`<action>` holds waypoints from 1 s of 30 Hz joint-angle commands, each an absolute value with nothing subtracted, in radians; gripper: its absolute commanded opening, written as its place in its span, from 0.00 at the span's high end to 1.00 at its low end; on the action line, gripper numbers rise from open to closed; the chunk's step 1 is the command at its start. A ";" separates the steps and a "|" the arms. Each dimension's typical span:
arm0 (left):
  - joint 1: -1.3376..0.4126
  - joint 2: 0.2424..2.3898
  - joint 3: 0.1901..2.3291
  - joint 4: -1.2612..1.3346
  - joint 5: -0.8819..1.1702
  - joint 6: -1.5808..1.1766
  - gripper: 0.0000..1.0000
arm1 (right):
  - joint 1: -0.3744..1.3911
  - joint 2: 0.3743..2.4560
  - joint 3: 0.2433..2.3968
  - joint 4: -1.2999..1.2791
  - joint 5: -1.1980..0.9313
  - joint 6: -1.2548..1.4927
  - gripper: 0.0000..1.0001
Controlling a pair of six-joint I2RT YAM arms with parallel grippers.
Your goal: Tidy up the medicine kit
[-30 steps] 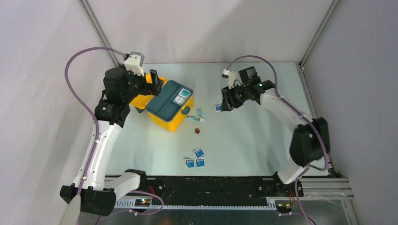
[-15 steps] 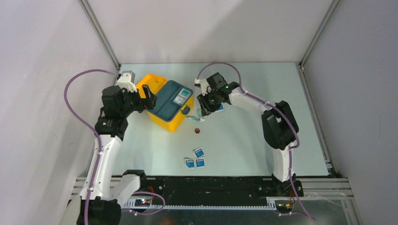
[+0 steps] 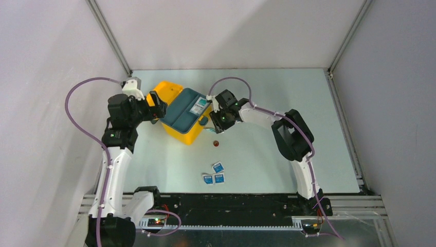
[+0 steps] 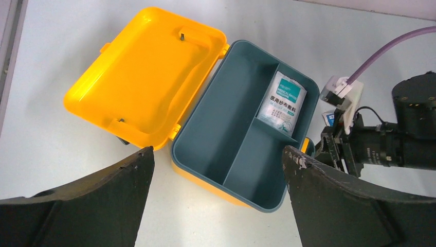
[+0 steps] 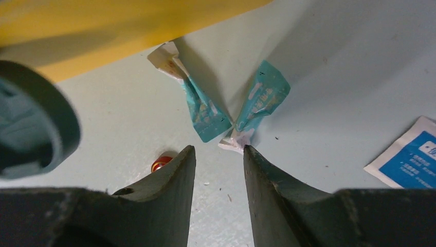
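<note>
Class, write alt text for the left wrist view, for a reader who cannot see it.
An open yellow medicine kit, lid folded back, shows a teal divided tray holding one white sachet. The left claw hangs open above it, dark fingers framing the bottom corners; the right arm sits at the right edge.

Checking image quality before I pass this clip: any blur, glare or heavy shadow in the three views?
Top external: even soft light, no glare. Left wrist: sharp; the print on the packet in the medicine kit shows clearly. Right wrist: teal sachets crisp, the kit's yellow wall at the top blurred, a soft shadow across the table beside them.
</note>
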State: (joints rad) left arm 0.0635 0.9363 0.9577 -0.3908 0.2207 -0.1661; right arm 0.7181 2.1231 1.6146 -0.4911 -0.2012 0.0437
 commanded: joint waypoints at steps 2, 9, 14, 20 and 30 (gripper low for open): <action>0.072 0.944 1.006 -0.366 0.223 -0.193 0.02 | 0.726 2.149 1.653 -0.466 -0.129 0.087 0.56; 0.077 0.946 0.999 -0.367 0.229 -0.197 0.02 | 0.725 2.186 1.672 -0.475 -0.111 0.095 0.69; 0.079 0.945 0.992 -0.366 0.235 -0.204 0.02 | 0.723 2.197 1.667 -0.483 -0.078 0.098 0.81; 0.079 0.952 0.991 -0.363 0.238 -0.217 0.02 | 0.714 2.140 1.613 -0.474 -0.061 0.094 0.94; 0.078 0.989 0.977 -0.320 0.315 -0.258 0.04 | 0.701 1.792 1.394 -0.437 -0.134 0.048 1.00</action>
State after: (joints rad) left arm 0.0708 0.9802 0.9577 -0.3759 0.2611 -0.2207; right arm 0.7086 1.9717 1.4235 -0.4618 -0.1001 0.0753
